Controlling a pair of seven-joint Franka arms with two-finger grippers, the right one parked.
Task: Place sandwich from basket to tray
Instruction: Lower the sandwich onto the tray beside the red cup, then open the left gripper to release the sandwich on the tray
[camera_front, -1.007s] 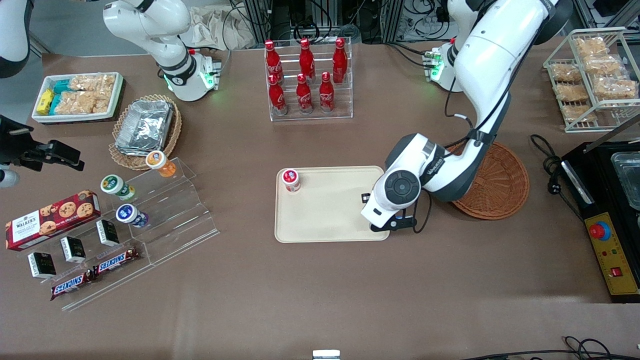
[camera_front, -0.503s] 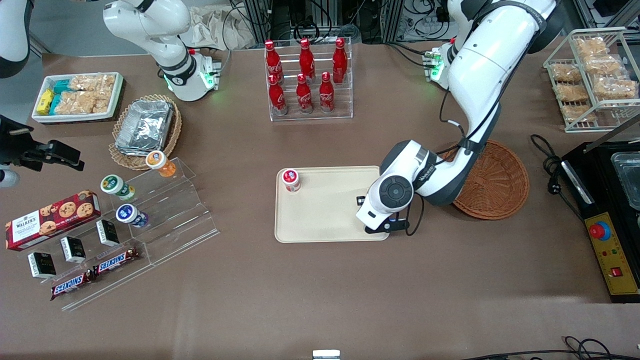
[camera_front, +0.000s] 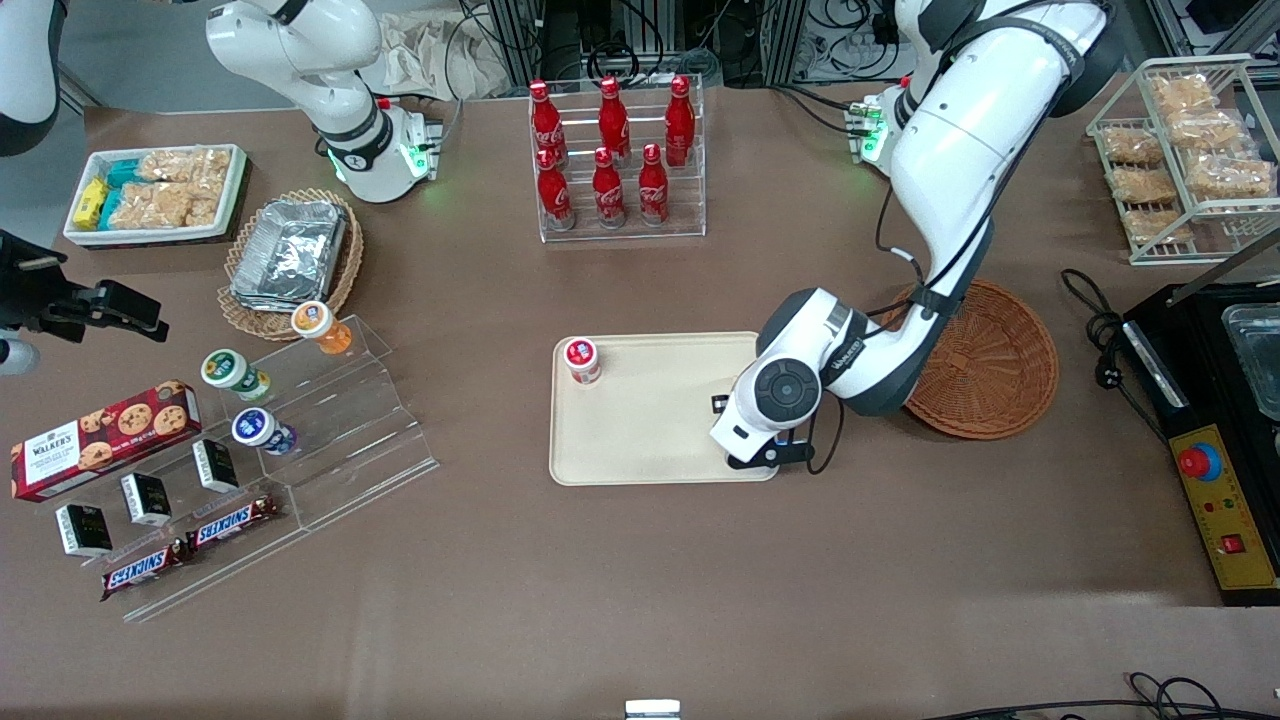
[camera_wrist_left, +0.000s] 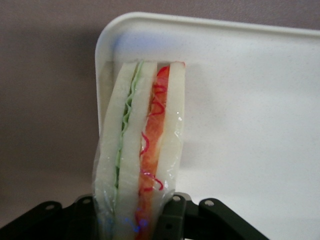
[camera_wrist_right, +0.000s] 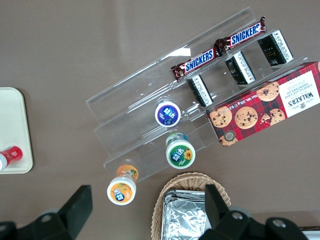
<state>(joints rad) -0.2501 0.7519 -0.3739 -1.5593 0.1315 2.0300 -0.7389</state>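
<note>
End effector (camera_wrist_left: 135, 220) clamped on the sandwich (camera_wrist_left: 140, 145), bread faces pinched between the fingers (camera_wrist_left: 172, 212), wedge pointing away from the wrist over a rounded corner of the tray (camera_wrist_left: 250, 100). Front view: end effector (camera_front: 760, 455) sits over the tray (camera_front: 650, 420) corner nearest the camera, at the working arm's end; the wrist hides the sandwich there, so only the wrist camera shows it. Whether it touches the tray surface I cannot tell.

Small red-lidded cup (camera_front: 581, 360) stands in the tray corner farthest from the end effector, well apart; the tray between them is bare. Basket (camera_front: 1000, 365) lies toward the working arm's end, partly covered by the forearm, its visible part holding nothing. Cola bottle rack (camera_front: 615, 160) is farther from the camera than the tray, well apart. Acrylic step display (camera_front: 320, 430) lies toward the parked arm's end; right wrist view shows its Snickers bars (camera_wrist_right: 220, 47) and cookie box (camera_wrist_right: 270, 107). Open bench (camera_front: 650, 580) runs along the tray's near edge.
</note>
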